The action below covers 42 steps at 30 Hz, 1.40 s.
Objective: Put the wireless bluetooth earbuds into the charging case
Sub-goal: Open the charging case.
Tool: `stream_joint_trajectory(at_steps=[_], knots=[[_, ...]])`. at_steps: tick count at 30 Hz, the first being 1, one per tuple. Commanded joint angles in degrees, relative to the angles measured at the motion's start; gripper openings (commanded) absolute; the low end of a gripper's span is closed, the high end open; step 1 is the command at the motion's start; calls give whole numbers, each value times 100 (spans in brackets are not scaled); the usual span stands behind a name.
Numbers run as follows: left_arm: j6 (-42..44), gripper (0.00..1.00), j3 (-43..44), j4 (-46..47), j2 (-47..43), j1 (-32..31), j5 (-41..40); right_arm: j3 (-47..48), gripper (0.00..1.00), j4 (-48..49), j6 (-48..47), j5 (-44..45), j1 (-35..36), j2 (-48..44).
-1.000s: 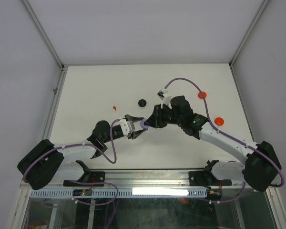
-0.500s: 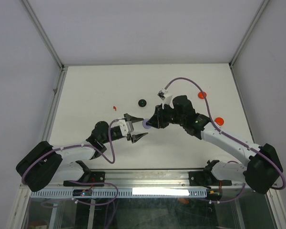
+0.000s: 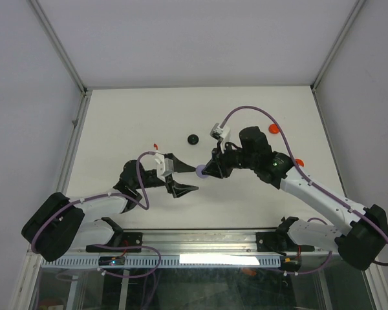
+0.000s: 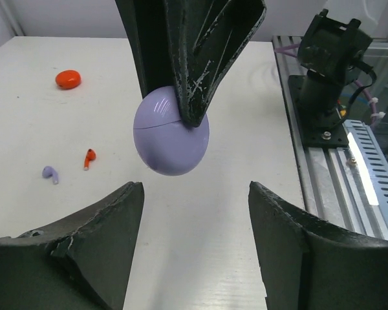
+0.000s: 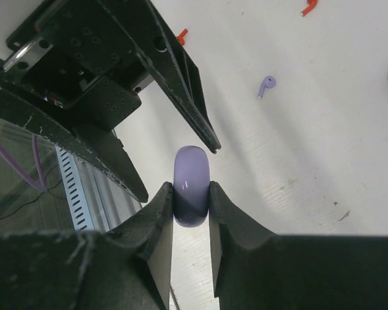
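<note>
A lavender charging case (image 4: 170, 139), closed with its seam showing, hangs above the table, and my right gripper (image 5: 191, 194) is shut on it edge-on. My left gripper (image 4: 194, 187) stands open just left of the case, holding nothing and not touching it. In the top view the two grippers meet mid-table around the case (image 3: 200, 170). Loose on the table lie a lavender earbud (image 4: 50, 174) and a red earbud (image 4: 88, 157). The right wrist view shows the lavender earbud (image 5: 266, 85) and two red earbuds (image 5: 308, 8) (image 5: 182, 35).
A black round case (image 3: 193, 139) sits behind the grippers, with a red earbud (image 3: 155, 146) to its left. Two red round cases (image 3: 274, 128) (image 3: 299, 161) lie at the right, partly behind the right arm and its cable. The metal rail (image 4: 368, 168) runs along the near edge.
My left gripper has opened, let go of the lavender case and drawn back to the left. The right gripper has kept its hold on the case.
</note>
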Motion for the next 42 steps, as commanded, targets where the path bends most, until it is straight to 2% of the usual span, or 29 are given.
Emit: stream_joint_trajectory(at_steps=[1, 8, 14, 21, 30, 39, 42], knots=[[-740, 66, 289, 467, 86, 117, 698, 432, 3, -146, -713, -497, -19, -77], [-1600, 61, 625, 476, 323, 203, 1022, 751, 3, -433, -1259, -1002, -17, 169], [-2200, 55, 594, 1314, 573, 221, 1234, 1011, 2, -748, -1600, -1199, -16, 371], [-2408, 45, 557, 1598, 695, 219, 1185, 1023, 2, -762, -1669, -1244, -10, 368], [-2685, 27, 469, 1884, 801, 219, 847, 976, 2, -647, -1610, -1290, -10, 358], [-2865, 24, 451, 1999, 806, 211, 894, 1001, 2, -647, -1624, -1368, -8, 456], [-2859, 15, 443, 1998, 771, 212, 898, 998, 2, -643, -1622, -1359, -5, 465]])
